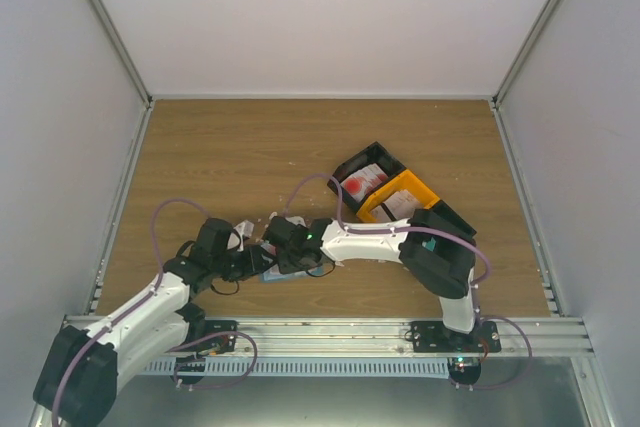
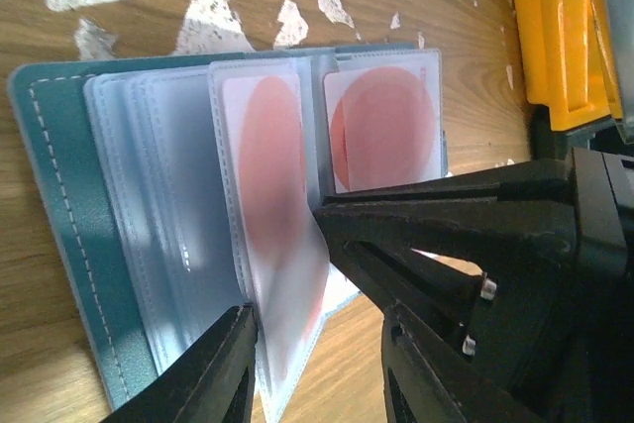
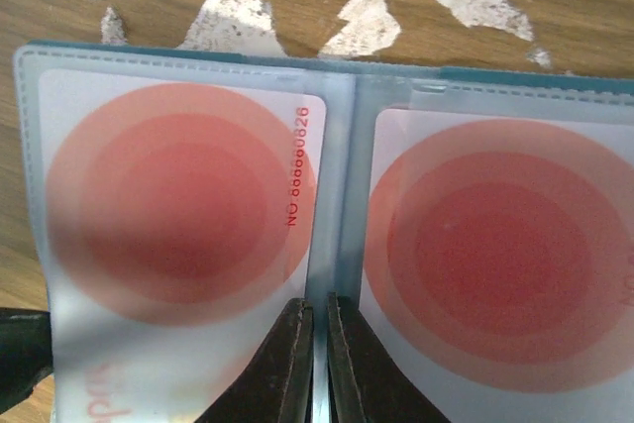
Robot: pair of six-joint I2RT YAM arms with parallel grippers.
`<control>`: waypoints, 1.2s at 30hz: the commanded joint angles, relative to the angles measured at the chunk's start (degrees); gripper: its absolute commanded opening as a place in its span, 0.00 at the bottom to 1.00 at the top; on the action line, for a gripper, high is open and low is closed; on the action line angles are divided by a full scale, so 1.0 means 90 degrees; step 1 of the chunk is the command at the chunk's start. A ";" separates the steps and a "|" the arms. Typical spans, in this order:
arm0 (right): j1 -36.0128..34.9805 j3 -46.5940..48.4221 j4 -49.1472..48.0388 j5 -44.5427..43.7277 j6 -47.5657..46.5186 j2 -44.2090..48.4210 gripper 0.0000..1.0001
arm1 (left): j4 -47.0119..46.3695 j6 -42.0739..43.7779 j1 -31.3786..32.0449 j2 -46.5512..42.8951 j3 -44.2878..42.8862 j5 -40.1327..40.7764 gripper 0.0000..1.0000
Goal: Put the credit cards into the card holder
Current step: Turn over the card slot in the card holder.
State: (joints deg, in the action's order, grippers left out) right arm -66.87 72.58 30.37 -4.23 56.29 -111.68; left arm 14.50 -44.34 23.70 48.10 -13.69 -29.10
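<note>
We see the holder [image 2: 59, 195] open, lower centre of the top view.
Our left gripper [image 2: 315, 324] stands half open around a clear sleeve [image 2: 282, 274]; our right gripper [image 3: 319, 306], nearly closed, touches the fold between two sleeved red cards [image 3: 178, 205]; trays [image 1: 375, 205] beyond.

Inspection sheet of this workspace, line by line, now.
Surface: wooden table, flecked with white scraps.
Job's things: card holder open, two red-and-white cards in its clear sleeves; another red-and-white card in the black tray.
Clutter: orange tray beside the black one, right of centre.
Tools: left tool open around a raised sleeve; right tool shut, tips at the holder's centre seam.
Cables: purple cables loop off both arms.
Surroundings: white walls, metal rail at the near edge.
</note>
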 commanded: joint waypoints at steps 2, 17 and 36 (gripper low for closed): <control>0.0105 -0.0411 -0.0308 0.0072 0.0148 0.0222 0.08 | -0.0537 0.0095 0.0008 0.0228 -0.0112 -0.0731 0.40; 0.0402 -0.1219 -0.1420 0.0823 0.0215 0.0612 0.08 | -0.2315 -0.0625 0.0008 0.1032 0.0127 -0.1248 0.42; 0.0737 -0.1691 -0.1590 0.0129 -0.0095 0.1927 0.24 | -0.1828 0.0077 0.0031 0.1613 -0.0312 -0.0975 0.51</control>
State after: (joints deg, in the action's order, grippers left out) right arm -61.41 58.19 15.94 1.06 57.58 -98.91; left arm -2.09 -45.69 23.79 61.63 -15.05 -37.85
